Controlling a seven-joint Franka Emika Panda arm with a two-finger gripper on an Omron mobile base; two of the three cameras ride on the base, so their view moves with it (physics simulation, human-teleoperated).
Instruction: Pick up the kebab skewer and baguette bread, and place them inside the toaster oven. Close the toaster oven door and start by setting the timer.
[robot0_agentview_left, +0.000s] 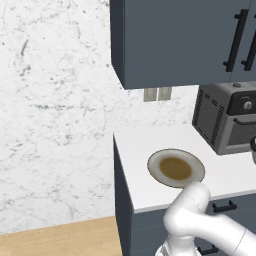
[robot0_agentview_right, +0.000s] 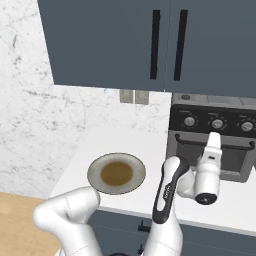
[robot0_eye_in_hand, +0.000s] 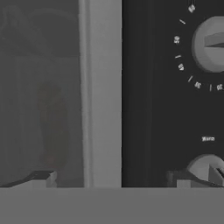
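The fingers (robot0_eye_in_hand: 111, 178) stand wide apart with nothing between them, one dark tip (robot0_eye_in_hand: 38, 178) low against the glass side and the other low against the control panel, just beside a knob. They straddle the pale metal frame (robot0_eye_in_hand: 101, 94), a smooth flat strip that runs along the oven door's edge. The door looks shut, its dark glass pane dimly showing a reddish oblong shape behind it, too blurred to name. Beyond the frame lies the matt black panel with the timer knob (robot0_eye_in_hand: 211, 43), round and silvery, ringed by small printed marks. The hand is held close and square to the front, probably to line up for the knob, since closing seems done and setting the timer is left. From the right base camera the toaster oven (robot0_agentview_right: 212, 137) is a boxy dark metal case on the white bench (robot0_agentview_right: 125, 145), near a round glazed plate (robot0_agentview_right: 116, 173) with a brown centre.
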